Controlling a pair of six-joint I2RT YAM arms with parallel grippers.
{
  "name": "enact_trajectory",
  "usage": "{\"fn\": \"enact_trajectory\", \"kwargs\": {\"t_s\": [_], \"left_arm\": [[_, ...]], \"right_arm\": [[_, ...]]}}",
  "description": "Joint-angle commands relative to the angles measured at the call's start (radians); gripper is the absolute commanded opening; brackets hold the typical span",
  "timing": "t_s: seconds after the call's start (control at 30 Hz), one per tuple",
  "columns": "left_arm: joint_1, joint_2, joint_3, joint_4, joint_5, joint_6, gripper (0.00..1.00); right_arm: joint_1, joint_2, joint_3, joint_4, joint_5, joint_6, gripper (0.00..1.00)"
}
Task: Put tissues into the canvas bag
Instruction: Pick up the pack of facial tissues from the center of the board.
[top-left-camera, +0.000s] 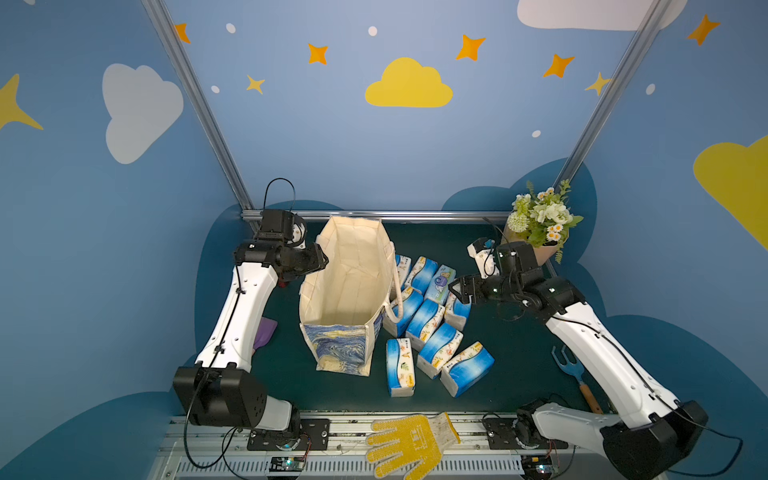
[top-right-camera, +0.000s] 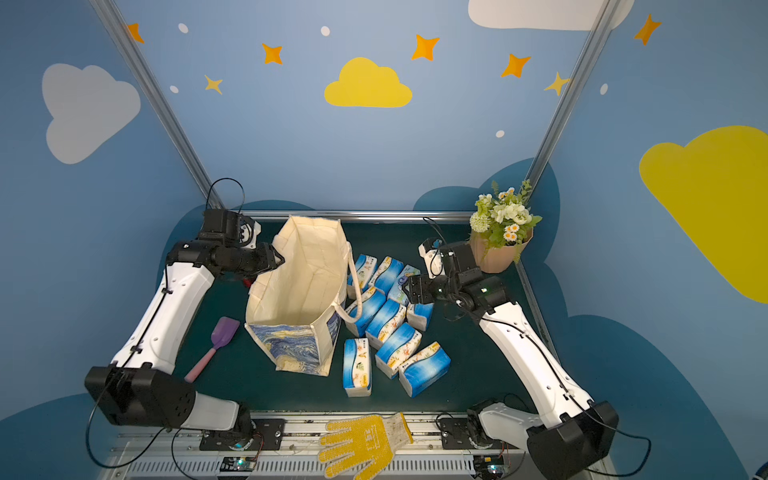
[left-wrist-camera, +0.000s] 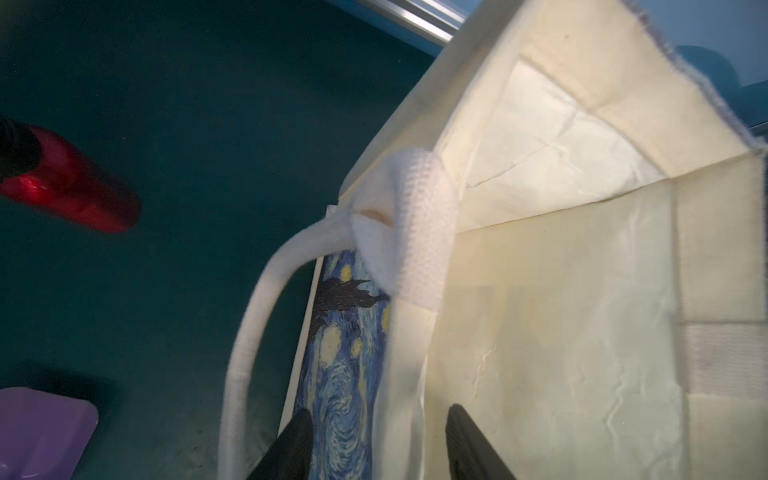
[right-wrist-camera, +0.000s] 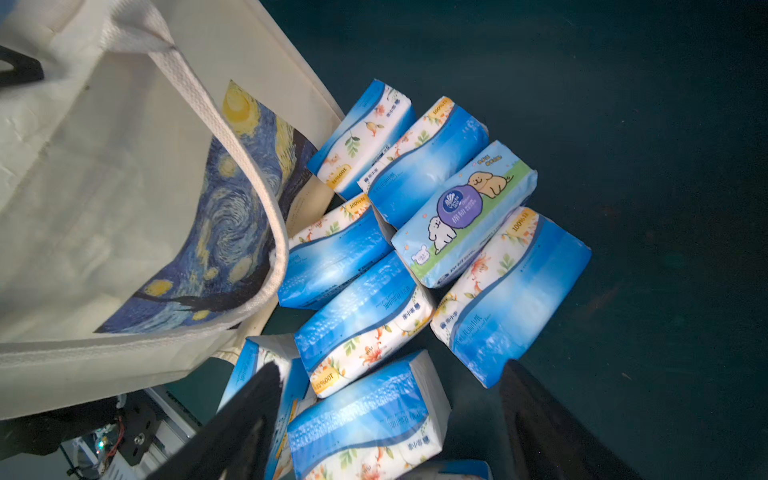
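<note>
L gripper (left-wrist-camera: 380, 415) is straddling the canvas bag's side wall near the rim, jaws open. The bag is standing mid-table and looking empty inside. R gripper (right-wrist-camera: 390, 365) is hovering w/ jaws spread over the tissues (top-left-camera: 434, 345), which are lying just beside the bag. Imo R should be squaring across one pack's narrow width, squeezing gently, and clearing the strap handle (right-wrist-camera: 232, 141) before dropping. Wrappers are showing "100%" in orange. The teal pack (right-wrist-camera: 461, 216) is carrying a purple badge, prob Vinda, plus Chinese text.
</note>
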Motion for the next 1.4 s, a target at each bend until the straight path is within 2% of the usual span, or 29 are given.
{"fn": "enact_trajectory", "kwargs": {"t_s": [0.0,0.1,0.23,0.4,0.67,0.87,1.03,1.37], "left_arm": [[-0.018,-0.005,0.040,-0.026,-0.117,0.024,0.04],[-0.025,-0.014,0.034,-0.002,-0.127,0.021,0.04],[-0.027,-0.031,0.006,0.031,-0.134,0.021,0.04],[-0.029,-0.025,-0.018,0.058,-0.139,0.011,0.04],[-0.028,-0.023,-0.037,0.087,-0.141,0.010,0.04],[-0.029,-0.021,-0.041,0.103,-0.113,0.008,0.04],[-0.030,-0.030,-0.046,0.107,-0.110,0.012,0.04],[-0.029,-0.046,-0.058,0.112,-0.109,0.016,0.04]], "right_arm": [[0.042,0.021,0.028,-0.165,0.016,0.037,0.75],[0.148,0.008,0.020,-0.237,0.051,0.074,0.70],[0.290,-0.047,0.001,-0.302,0.121,0.157,0.70],[0.442,-0.114,-0.124,-0.147,0.055,0.322,0.70],[0.695,0.009,-0.153,-0.029,0.169,0.484,0.74],[0.777,0.169,-0.094,-0.033,0.266,0.591,0.75],[0.804,0.276,-0.027,-0.068,0.322,0.639,0.77],[0.806,0.335,-0.021,-0.069,0.373,0.677,0.78]]}}
